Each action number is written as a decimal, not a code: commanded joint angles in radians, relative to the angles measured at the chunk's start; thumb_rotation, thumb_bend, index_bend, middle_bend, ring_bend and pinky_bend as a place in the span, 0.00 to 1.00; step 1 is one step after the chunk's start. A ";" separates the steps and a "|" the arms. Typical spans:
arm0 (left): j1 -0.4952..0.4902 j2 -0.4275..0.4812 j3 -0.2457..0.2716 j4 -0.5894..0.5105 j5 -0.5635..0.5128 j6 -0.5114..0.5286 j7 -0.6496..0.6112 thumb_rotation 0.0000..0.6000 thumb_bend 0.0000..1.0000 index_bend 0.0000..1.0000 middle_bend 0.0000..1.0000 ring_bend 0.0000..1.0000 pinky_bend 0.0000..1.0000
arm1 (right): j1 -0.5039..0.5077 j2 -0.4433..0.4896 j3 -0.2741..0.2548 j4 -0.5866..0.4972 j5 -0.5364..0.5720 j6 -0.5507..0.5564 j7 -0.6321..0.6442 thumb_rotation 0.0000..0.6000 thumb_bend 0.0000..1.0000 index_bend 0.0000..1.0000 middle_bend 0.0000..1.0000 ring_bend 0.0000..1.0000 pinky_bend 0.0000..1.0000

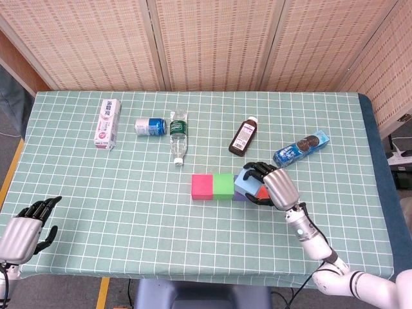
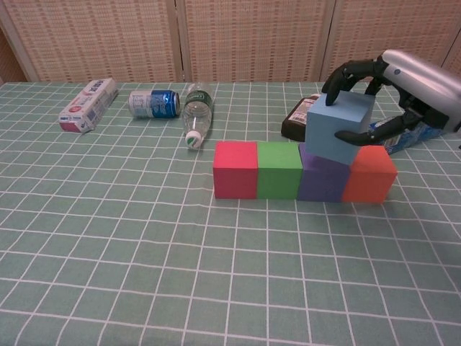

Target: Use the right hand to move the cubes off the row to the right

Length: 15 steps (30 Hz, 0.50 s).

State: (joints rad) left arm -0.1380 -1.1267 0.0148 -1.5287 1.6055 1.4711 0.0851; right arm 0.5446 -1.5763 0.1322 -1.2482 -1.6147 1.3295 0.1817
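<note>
A row of cubes lies mid-table: pink, green, purple and orange. A light blue cube is held tilted above the purple and orange ones, gripped by my right hand, fingers over its top and thumb on its near side. In the head view the right hand covers part of the blue cube and the orange cube. My left hand rests open at the table's near left corner, holding nothing.
Behind the row lie a dark medicine bottle and a blue cookie pack. Farther left are a water bottle, a blue can and a white-pink box. The table's right edge is well away.
</note>
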 commanded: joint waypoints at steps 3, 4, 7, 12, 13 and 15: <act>0.001 0.001 -0.001 -0.002 0.000 0.003 -0.008 1.00 0.47 0.13 0.20 0.22 0.40 | -0.113 0.234 -0.161 -0.240 0.036 -0.080 -0.175 1.00 0.49 0.60 0.50 0.55 0.76; 0.001 0.001 -0.001 -0.002 0.001 0.004 -0.007 1.00 0.47 0.13 0.20 0.22 0.40 | -0.128 0.273 -0.180 -0.285 0.052 -0.093 -0.217 1.00 0.49 0.60 0.50 0.54 0.76; 0.000 -0.001 0.001 -0.003 0.005 0.000 -0.002 1.00 0.47 0.13 0.20 0.22 0.40 | -0.170 0.320 -0.210 -0.327 0.061 -0.073 -0.270 1.00 0.49 0.60 0.50 0.53 0.76; -0.003 -0.002 0.002 -0.006 0.003 -0.007 0.004 1.00 0.47 0.13 0.20 0.22 0.40 | -0.219 0.362 -0.246 -0.330 0.060 -0.054 -0.275 1.00 0.49 0.51 0.48 0.45 0.67; -0.003 -0.002 0.001 -0.006 0.001 -0.009 0.005 1.00 0.47 0.13 0.20 0.22 0.40 | -0.226 0.369 -0.249 -0.331 0.057 -0.049 -0.277 1.00 0.48 0.48 0.47 0.42 0.64; -0.004 -0.003 0.000 -0.005 -0.002 -0.013 0.007 1.00 0.47 0.13 0.20 0.22 0.40 | -0.237 0.370 -0.246 -0.325 0.043 -0.028 -0.271 1.00 0.48 0.46 0.45 0.40 0.63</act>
State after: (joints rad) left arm -0.1422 -1.1294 0.0153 -1.5341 1.6037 1.4588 0.0914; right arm 0.3159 -1.2088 -0.1126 -1.5747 -1.5637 1.2885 -0.0912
